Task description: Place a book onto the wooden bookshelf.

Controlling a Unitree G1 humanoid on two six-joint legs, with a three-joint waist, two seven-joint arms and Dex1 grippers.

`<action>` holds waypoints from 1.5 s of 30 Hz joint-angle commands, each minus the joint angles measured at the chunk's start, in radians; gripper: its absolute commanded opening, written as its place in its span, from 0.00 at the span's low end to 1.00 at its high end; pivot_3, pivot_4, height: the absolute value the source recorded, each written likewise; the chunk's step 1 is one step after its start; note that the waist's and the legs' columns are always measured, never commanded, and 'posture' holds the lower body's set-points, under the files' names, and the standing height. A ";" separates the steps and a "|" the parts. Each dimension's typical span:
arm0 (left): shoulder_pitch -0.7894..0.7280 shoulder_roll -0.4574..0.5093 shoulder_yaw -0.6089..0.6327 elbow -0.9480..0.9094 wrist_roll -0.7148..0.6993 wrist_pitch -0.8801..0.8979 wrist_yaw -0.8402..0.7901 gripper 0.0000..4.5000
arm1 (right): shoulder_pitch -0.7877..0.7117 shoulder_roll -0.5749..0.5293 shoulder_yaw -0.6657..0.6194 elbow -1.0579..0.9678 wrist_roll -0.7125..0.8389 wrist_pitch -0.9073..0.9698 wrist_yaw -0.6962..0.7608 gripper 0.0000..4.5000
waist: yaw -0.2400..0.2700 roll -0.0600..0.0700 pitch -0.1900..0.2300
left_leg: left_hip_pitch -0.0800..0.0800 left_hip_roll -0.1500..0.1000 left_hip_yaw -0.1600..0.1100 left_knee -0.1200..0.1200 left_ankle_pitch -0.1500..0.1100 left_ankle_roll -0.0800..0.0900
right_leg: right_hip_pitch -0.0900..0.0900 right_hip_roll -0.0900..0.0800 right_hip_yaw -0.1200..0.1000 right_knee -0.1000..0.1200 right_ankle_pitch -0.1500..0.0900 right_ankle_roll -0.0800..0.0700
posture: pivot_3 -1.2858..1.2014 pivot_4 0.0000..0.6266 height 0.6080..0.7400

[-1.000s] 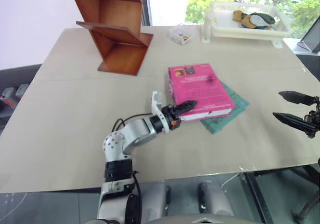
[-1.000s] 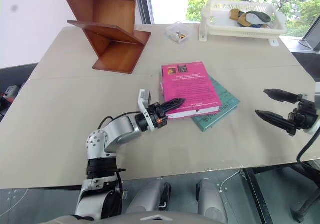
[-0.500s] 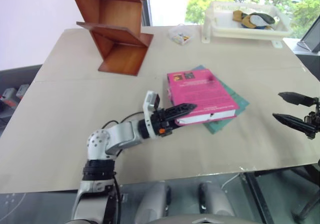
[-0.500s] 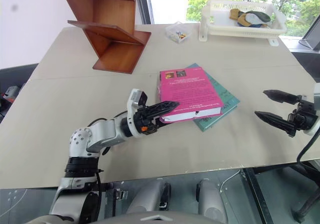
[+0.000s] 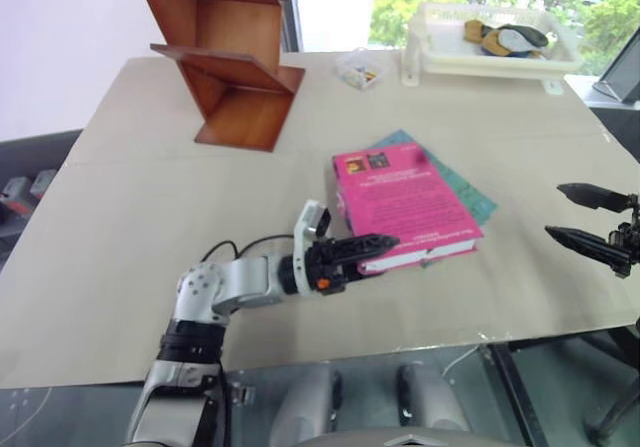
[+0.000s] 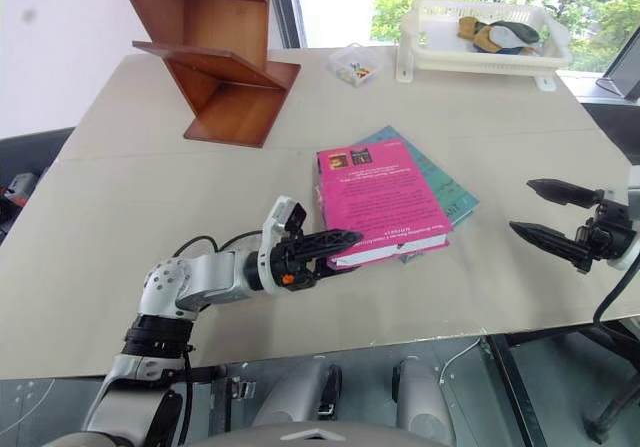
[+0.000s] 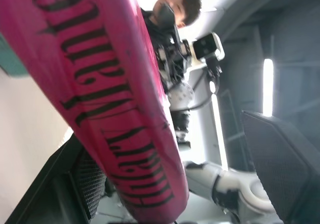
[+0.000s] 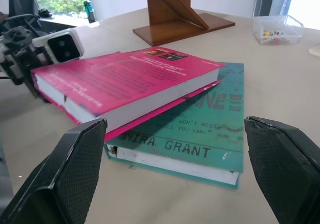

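Observation:
The magenta book [image 5: 405,199] lies askew on a teal book [image 8: 200,139] in the middle of the table. Its near corner is raised. My left gripper [image 5: 385,251] is at that corner, open, with the book's spine [image 7: 115,108] between its fingers. One pad [image 7: 87,184] is beside the spine and the other finger [image 7: 280,169] stands well off it. My right gripper [image 5: 585,217] hovers open to the right of the books, holding nothing. The wooden bookshelf [image 5: 235,57] stands at the far left of the table.
A white tray [image 5: 490,65] with a few items sits at the far right, with a small clear box [image 5: 358,69] beside it. Bare table [image 5: 150,217] stretches between the shelf and the books. A person [image 7: 180,3] shows beyond the book in the left wrist view.
My left gripper has drawn back toward the near edge with its elbow swinging out left. The magenta book has slid nearer and turned, uncovering the teal book's far corner. The right gripper has stayed still.

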 commanded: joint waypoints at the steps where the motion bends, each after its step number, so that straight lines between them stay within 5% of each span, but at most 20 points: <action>1: -0.011 -0.049 0.019 0.033 -0.025 -0.040 0.028 0.94 | 0.004 -0.013 -0.041 -0.026 0.014 -0.012 -0.003 1.00 | 0.002 0.000 0.000 | 0.000 0.000 0.000 0.000 0.000 0.000 | 0.000 0.000 0.000 0.000 0.000 0.000 | 0.52 0.24 1.00; 9: -0.078 -0.132 0.020 0.099 -0.025 -0.081 0.147 0.94 | 0.022 -0.015 -0.045 -0.038 0.009 -0.013 -0.009 1.00 | 0.001 0.000 0.000 | 0.000 0.000 0.000 0.000 -0.001 0.003 | 0.000 -0.001 0.000 0.000 0.000 0.000 | 0.52 0.24 1.00; 26: -0.156 -0.130 0.003 0.218 -0.025 -0.042 0.190 0.97 | 0.090 -0.002 -0.089 -0.107 0.028 -0.006 -0.051 1.00 | 0.000 0.000 0.000 | 0.000 -0.001 0.000 -0.001 -0.001 0.001 | 0.000 0.000 0.000 -0.001 0.000 0.000 | 0.52 0.24 1.00; 45: -0.166 -0.097 0.043 0.244 0.374 -0.003 0.004 0.97 | 0.083 -0.005 -0.077 -0.109 0.037 -0.008 -0.068 1.00 | -0.001 0.000 0.000 | 0.000 0.000 0.000 -0.002 0.000 0.000 | 0.000 0.000 0.000 -0.002 0.000 0.000 | 0.52 0.24 1.00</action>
